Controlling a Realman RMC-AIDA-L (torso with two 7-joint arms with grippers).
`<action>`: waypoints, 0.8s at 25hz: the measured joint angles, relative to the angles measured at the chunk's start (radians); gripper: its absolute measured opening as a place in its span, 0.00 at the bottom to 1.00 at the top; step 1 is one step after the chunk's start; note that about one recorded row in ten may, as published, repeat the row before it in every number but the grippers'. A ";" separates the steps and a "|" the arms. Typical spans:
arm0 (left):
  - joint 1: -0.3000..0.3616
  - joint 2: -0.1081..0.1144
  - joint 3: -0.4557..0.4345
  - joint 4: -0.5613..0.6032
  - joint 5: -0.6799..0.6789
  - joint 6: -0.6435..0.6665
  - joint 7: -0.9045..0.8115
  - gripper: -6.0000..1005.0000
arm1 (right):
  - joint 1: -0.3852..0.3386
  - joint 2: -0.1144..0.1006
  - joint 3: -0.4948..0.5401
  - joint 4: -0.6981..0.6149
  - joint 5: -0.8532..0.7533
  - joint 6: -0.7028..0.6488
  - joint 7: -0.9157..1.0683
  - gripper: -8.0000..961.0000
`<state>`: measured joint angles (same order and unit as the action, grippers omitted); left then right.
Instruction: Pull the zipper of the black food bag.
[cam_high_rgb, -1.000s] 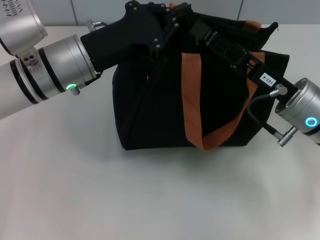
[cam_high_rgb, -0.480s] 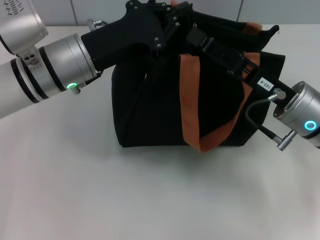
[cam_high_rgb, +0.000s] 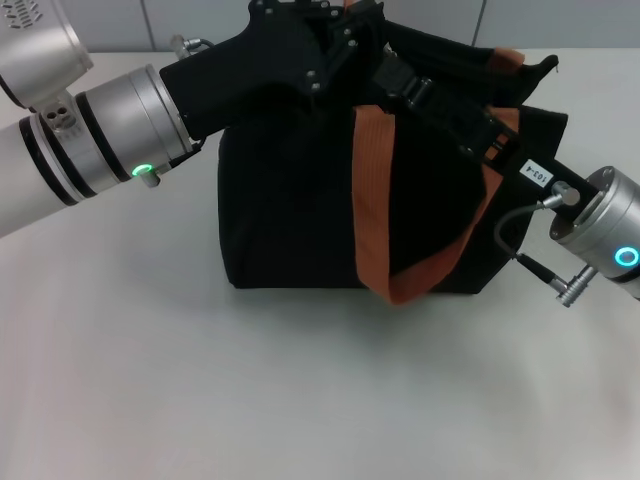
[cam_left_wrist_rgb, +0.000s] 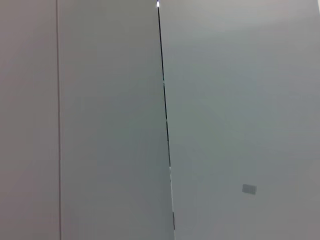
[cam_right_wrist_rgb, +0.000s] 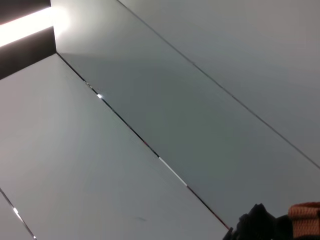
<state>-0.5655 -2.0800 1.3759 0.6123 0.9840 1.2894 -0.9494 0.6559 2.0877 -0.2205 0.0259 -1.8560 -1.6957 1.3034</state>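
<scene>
So both arms are up at the top of the black food bag (cam_high_rgb: 300, 220), which sits mid-table. Going left to right: the left gripper (cam_high_rgb: 335, 35) is over the bag's top left end, looks like it's bracing or pinching fabric there, though I can't tell how far it's open. The right gripper (cam_high_rgb: 400, 75) reaches in along the top edge (fingers hidden against black cloth, can't tell either). The zipper itself isn't visible. My guess is we're about to grasp the zipper pull; next it needs a steady drag along the track.
</scene>
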 joint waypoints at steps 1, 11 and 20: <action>0.002 0.000 0.000 0.000 0.000 0.000 0.000 0.05 | 0.000 0.000 0.002 0.000 0.000 0.016 0.002 0.71; 0.005 0.000 0.000 -0.002 -0.001 0.000 0.001 0.06 | 0.002 0.000 0.003 0.000 0.001 0.058 0.020 0.71; 0.009 0.000 0.000 -0.002 -0.003 0.005 0.001 0.06 | -0.017 0.000 0.009 0.000 0.003 0.029 0.020 0.69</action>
<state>-0.5569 -2.0800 1.3759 0.6105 0.9813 1.2947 -0.9480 0.6391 2.0877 -0.2111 0.0261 -1.8532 -1.6665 1.3237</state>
